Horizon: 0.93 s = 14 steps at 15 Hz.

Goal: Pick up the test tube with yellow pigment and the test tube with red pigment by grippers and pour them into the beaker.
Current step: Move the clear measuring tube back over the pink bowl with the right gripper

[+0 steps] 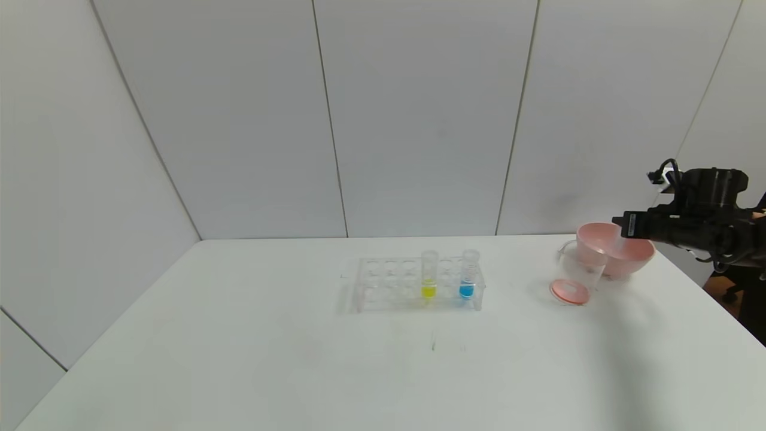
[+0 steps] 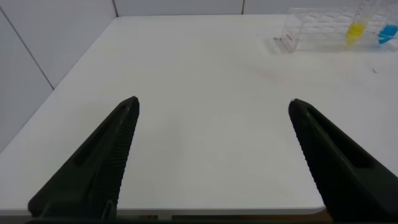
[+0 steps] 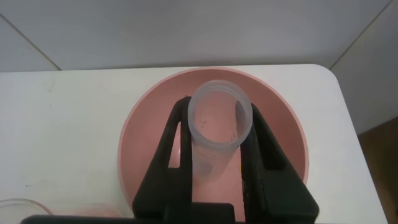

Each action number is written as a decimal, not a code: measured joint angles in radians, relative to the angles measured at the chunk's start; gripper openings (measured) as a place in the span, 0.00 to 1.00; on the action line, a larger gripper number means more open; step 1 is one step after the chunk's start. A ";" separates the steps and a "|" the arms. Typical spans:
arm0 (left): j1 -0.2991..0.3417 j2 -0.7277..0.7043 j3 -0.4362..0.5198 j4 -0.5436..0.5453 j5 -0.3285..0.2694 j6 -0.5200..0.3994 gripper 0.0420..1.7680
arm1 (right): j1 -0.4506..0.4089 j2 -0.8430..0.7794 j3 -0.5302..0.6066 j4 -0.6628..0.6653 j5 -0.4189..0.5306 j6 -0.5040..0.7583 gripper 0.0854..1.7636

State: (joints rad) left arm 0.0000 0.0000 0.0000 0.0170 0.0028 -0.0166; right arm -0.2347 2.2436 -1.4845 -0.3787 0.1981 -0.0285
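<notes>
The test tube with yellow pigment [image 1: 429, 276] stands in a clear rack [image 1: 383, 281] at the table's middle, next to a tube with blue liquid [image 1: 467, 276]; both also show in the left wrist view, yellow [image 2: 355, 30] and blue [image 2: 387, 32]. The beaker [image 1: 573, 270] stands right of the rack, with a thin red-pink layer at its bottom. My right gripper [image 1: 625, 226] [image 3: 219, 112] is shut on a clear test tube [image 3: 221, 134] with no liquid showing, held over the pink bowl [image 3: 146, 130]. My left gripper [image 2: 214, 106] is open and empty over the table's near left.
The pink bowl [image 1: 635, 256] stands just behind and right of the beaker, near the table's right edge. White wall panels close the back. The table's front edge shows under the left gripper.
</notes>
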 joint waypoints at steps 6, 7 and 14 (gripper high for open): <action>0.000 0.000 0.000 0.000 0.000 0.000 0.97 | -0.002 -0.003 0.015 -0.035 0.002 -0.007 0.25; 0.000 0.000 0.000 0.000 0.000 0.000 0.97 | -0.003 -0.003 0.016 -0.035 0.003 -0.010 0.25; 0.000 0.000 0.000 0.000 0.000 0.000 0.97 | -0.001 -0.006 0.019 -0.036 0.001 -0.015 0.25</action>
State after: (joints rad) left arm 0.0000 0.0000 0.0000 0.0170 0.0028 -0.0166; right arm -0.2355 2.2379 -1.4657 -0.4145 0.1996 -0.0438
